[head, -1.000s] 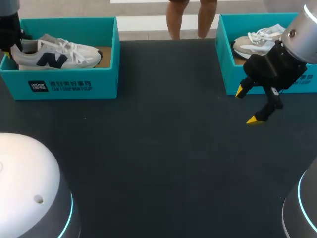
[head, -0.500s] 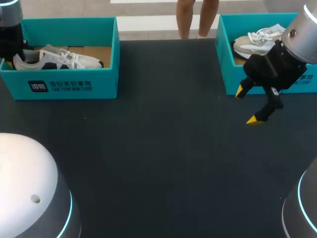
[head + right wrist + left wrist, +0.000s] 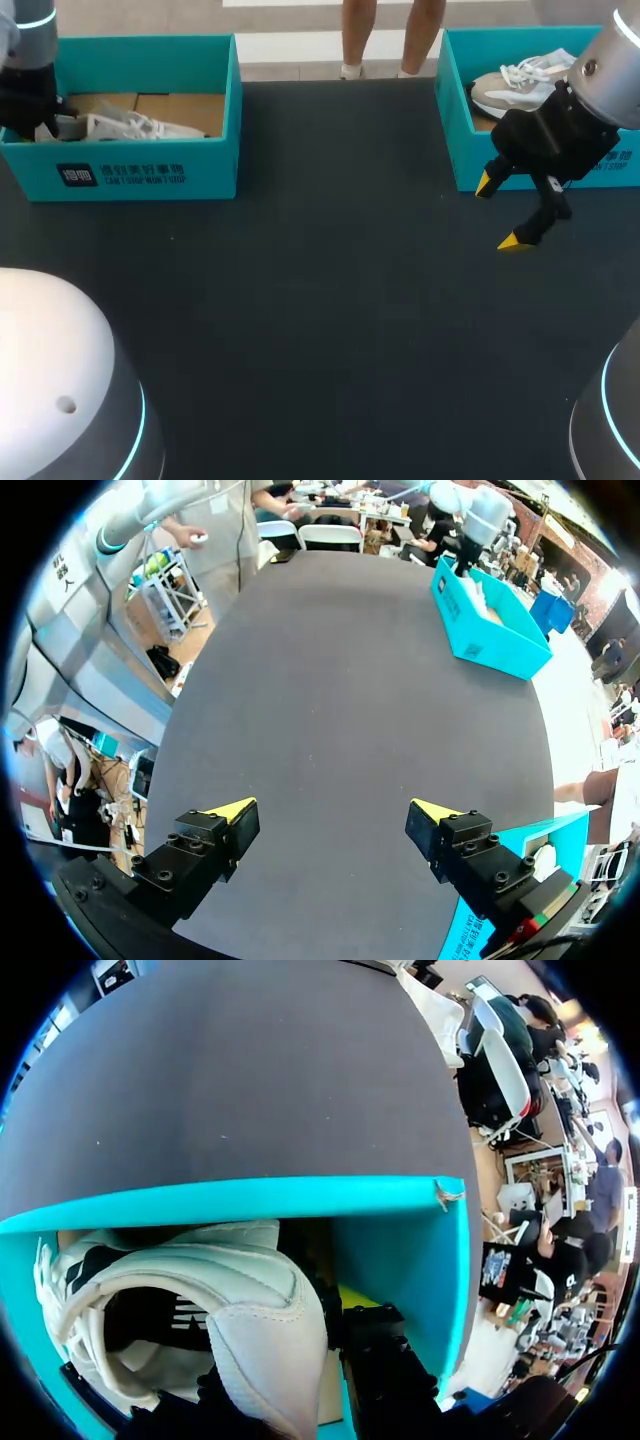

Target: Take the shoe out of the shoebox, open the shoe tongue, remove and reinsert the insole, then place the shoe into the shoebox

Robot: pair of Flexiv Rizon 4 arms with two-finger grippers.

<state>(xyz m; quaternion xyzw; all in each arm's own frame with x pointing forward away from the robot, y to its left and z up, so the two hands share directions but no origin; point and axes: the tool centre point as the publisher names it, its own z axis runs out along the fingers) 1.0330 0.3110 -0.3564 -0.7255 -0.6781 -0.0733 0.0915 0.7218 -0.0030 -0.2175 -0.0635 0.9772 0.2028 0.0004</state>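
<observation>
The shoe (image 3: 130,126), a white trainer with dark side markings, lies low inside the teal shoebox (image 3: 150,175) at the upper left of the head view, toe toward the box's right wall and laces up. The left gripper (image 3: 290,1355) is down in the box at the shoe's rear. In its wrist view the padded heel (image 3: 262,1335) sits between the two dark fingers, one yellow tip showing just beside the heel's outer face, so I judge it to be pinching the heel, though the inner finger is mostly hidden. The right gripper (image 3: 500,212) hangs spread and empty above the bench (image 3: 320,330) at the right of the frame, just in front of a second shoebox (image 3: 455,150) that holds another pale shoe (image 3: 520,88). The trainer looks light, with a soft mesh and leather upper that will give under pressure, while the sole and the stiffened heel cup should hold their shape. The heel is therefore the sound place to grip for any lift, although the toe is likely to droop and swing from a hold so far back. The tongue and laces are floppy and want a fine pinch near the tongue's top edge. The insole is probably thin and limp, best peeled from its heel end while the other gripper steadies the shoe. The box walls stand close around the shoe and could catch the toe.
</observation>
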